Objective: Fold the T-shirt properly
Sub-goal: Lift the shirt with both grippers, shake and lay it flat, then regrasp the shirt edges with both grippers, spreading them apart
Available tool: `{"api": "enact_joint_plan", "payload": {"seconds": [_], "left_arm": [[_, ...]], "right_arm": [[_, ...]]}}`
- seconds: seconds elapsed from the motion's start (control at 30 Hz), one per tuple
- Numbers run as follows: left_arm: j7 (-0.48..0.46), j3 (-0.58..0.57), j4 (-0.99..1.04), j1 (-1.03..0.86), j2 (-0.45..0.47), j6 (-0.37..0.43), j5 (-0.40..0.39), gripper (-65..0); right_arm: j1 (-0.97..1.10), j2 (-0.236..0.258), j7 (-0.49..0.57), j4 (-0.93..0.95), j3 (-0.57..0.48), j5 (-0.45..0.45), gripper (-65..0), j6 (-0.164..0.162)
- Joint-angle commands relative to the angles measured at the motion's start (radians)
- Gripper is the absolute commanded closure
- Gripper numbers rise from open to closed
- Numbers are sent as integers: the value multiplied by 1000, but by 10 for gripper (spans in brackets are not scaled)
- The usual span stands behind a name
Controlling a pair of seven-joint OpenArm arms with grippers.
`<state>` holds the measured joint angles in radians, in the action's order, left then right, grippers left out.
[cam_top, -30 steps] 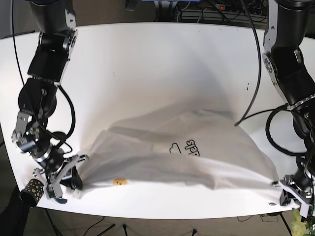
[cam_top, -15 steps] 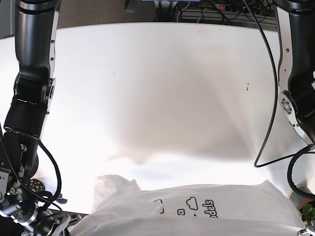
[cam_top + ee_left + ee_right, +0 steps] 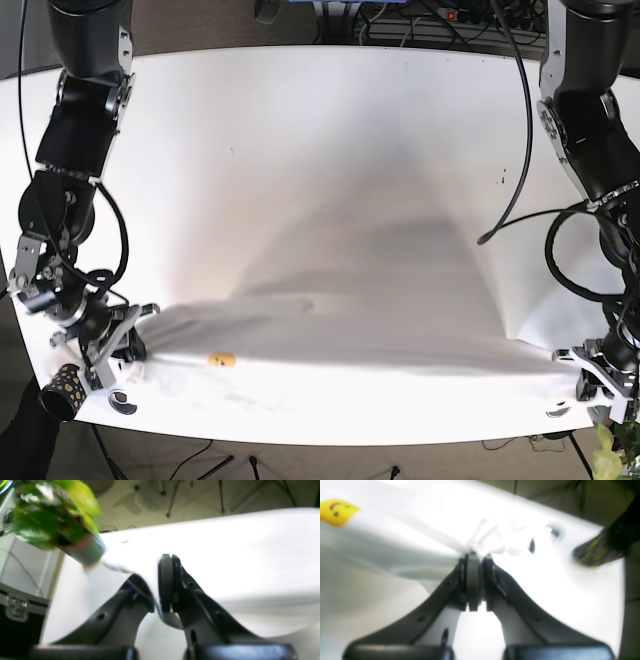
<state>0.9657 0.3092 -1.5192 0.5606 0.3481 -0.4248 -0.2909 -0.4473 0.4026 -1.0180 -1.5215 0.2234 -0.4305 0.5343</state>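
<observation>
Shirt (image 3: pixel 350 365): white, spread low in a wide band along the table's near edge, stretched between two held corners; a small yellow smiley (image 3: pixel 221 358) shows near its right-arm end, the printed lettering out of sight. Right gripper (image 3: pixel 476 555): jaws pressed together with a bunch of shirt cloth pinched between the pads, at the shirt's end toward the base view's left. Left gripper (image 3: pixel 155 585): jaws nearly closed on a fold of white cloth at the shirt's opposite end; the wrist view is blurred, but cloth passes between the pads. Table (image 3: pixel 330 150): white, bare beyond the shirt, faint shadows over the middle. Dotted black roll (image 3: pixel 62 387): just beside the right gripper, off the shirt's corner. Plant (image 3: pixel 52 517): green, in a grey pot, just beyond the shirt's left-arm corner, on the table's corner. Progress, as judged: early. The shirt looks gripped and drawn taut for laying flat or a first lengthwise fold; no finished, squared fold is visible, and sleeves and halving remain.
</observation>
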Motion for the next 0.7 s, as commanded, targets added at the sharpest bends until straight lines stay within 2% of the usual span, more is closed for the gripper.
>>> {"api": "enact_joint_plan", "payload": {"seconds": [0.0, 0.17, 0.37, 0.53, 0.67], "left_arm": [[-24, 8, -59, -44, 18, 10, 6, -1], [-26, 61, -113, -235, -1, 8, 5, -1], [-29, 146, -114, -408, -24, 4, 6, -1], [-29, 193, -116, -517, -25, 4, 5, -1], [-31, 235, -139, -589, -25, 2, 5, -1]], "right_arm": [[38, -4, 34, -60, 37, -32, 0, -4], [229, -38, 34, -92, 118, -84, 0, -4], [390, -95, 37, -96, 207, -87, 0, -4], [488, -136, 37, -110, 239, -90, 0, -4], [562, -163, 37, -166, 261, -127, 0, -4]]}}
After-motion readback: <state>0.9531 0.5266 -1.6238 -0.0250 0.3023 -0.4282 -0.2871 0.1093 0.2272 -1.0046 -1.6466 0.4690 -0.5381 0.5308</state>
